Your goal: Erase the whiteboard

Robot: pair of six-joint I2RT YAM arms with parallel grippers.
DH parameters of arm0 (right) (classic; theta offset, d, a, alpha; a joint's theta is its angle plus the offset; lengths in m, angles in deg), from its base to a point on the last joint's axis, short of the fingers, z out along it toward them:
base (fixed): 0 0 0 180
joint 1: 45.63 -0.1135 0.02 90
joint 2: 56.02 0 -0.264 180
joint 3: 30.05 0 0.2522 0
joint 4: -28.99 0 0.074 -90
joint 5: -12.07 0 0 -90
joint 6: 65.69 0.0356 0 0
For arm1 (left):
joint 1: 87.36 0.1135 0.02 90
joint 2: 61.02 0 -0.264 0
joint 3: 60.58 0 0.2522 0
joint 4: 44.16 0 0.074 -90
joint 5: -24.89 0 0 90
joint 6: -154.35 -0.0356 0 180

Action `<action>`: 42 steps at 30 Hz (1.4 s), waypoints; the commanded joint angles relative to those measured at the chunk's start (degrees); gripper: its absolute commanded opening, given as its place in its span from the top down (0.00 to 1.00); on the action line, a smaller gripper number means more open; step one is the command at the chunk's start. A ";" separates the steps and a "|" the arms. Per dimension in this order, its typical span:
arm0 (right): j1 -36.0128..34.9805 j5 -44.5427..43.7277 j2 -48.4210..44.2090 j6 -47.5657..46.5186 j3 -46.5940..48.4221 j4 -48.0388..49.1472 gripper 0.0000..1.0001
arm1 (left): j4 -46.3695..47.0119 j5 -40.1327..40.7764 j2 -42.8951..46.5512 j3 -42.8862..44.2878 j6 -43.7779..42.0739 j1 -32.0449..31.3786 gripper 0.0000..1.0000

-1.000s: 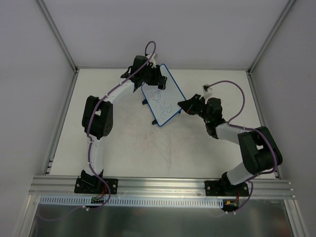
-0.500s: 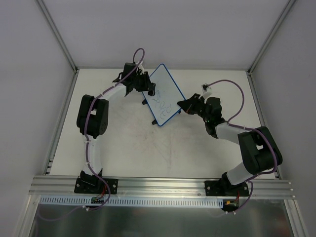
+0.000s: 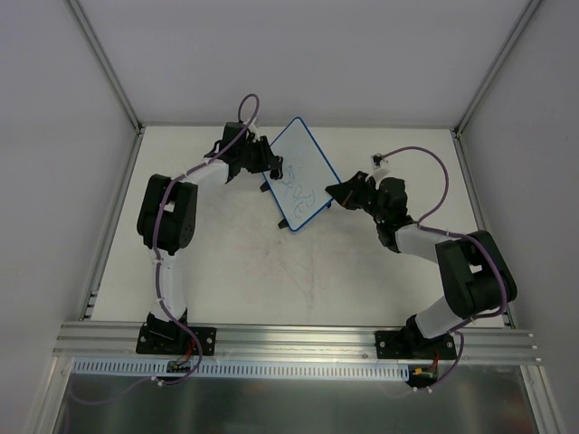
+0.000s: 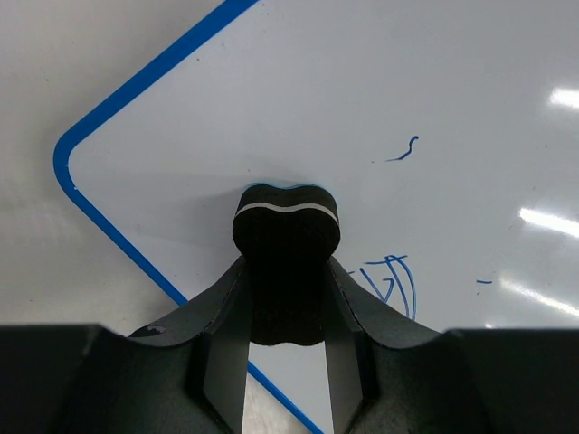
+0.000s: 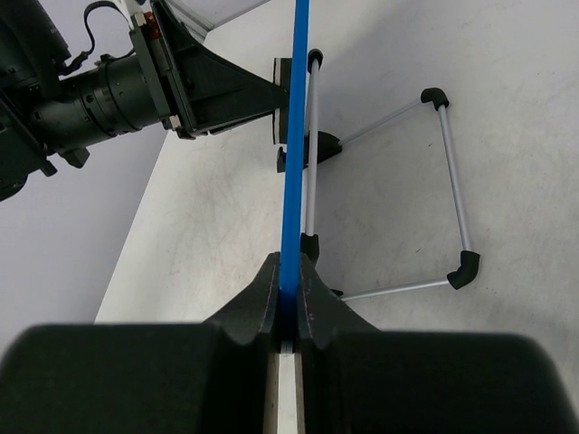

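Note:
The whiteboard (image 3: 301,174), white with a thin blue rim, stands tilted at the back middle of the table, with blue scribbles (image 4: 391,276) on its face. My right gripper (image 3: 331,193) is shut on its right edge; the right wrist view shows the blue rim (image 5: 294,163) edge-on between the jaws. My left gripper (image 3: 274,169) is shut on the black bone-shaped eraser (image 4: 286,231), whose tip presses the board near its corner (image 4: 68,167). In the left wrist view the eraser sits just left of the scribbles.
The board's folding wire stand (image 5: 448,185) with black feet rests on the tabletop (image 3: 271,271) behind it. Grey walls and aluminium posts (image 3: 104,63) enclose the table on the sides and back.
My left gripper with the eraser has slid leftwards across the board, from its top middle to its left edge. The right arm and the board have stayed put.

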 commanded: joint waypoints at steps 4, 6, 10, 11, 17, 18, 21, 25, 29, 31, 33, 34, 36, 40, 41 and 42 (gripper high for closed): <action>0.12 7.15 1.87 -1.29 0.93 5.86 1.00 | 1.79 -3.55 2.40 -4.82 -0.18 -6.73 0.91; 0.12 7.33 2.13 -1.28 1.02 5.95 1.00 | 3.28 -3.73 2.84 -4.56 -0.62 -8.58 0.91; 0.12 7.59 2.39 -1.20 1.20 6.04 1.00 | 4.52 -4.95 3.46 -2.64 -1.15 -11.39 0.91; 0.12 7.59 2.48 -1.28 1.20 6.04 1.00 | 4.52 -5.83 3.11 -2.19 -0.45 -11.66 0.91; 0.12 7.77 2.66 -1.46 1.37 6.13 1.00 | 0.42 -7.34 3.54 0.62 -5.69 -14.29 0.90; 0.12 7.85 2.66 -1.46 1.29 6.13 1.00 | -1.52 -5.68 3.63 1.67 -7.46 -15.34 0.90; 0.12 7.85 2.75 -1.37 1.37 6.39 1.00 | -7.93 -3.30 3.46 4.66 -13.00 -16.75 0.90; 0.21 8.03 2.66 -1.28 1.29 6.66 1.00 | -10.41 -3.29 3.28 5.98 -17.84 -18.51 0.90; 0.12 7.94 2.66 -1.29 1.11 6.74 1.00 | -13.49 -0.05 3.11 7.65 -23.11 -21.24 0.90; 0.21 7.94 2.66 -1.28 1.11 6.74 1.00 | -14.37 0.31 2.76 8.09 -22.60 -21.15 0.90; 0.12 7.94 2.57 -1.20 1.11 6.74 1.00 | -14.72 1.10 1.79 8.71 -21.81 -20.89 0.90; 0.21 7.94 2.66 -1.20 1.11 6.83 1.00 | -14.90 1.19 1.44 9.06 -21.63 -20.63 0.89; 0.12 7.94 2.66 -1.20 1.11 6.83 1.00 | -14.99 0.58 -0.14 10.46 -20.66 -19.93 0.90; 0.12 7.94 2.48 -1.20 0.93 6.92 1.00 | -14.99 -2.06 -2.87 14.50 -18.12 -15.46 0.90; 0.12 8.03 2.40 -1.20 0.85 6.92 1.00 | -14.90 -2.32 -3.31 14.86 -17.33 -14.66 0.90; 0.12 7.94 2.39 -1.20 0.93 6.92 1.00 | -14.99 -2.24 -3.49 15.21 -16.88 -13.78 0.90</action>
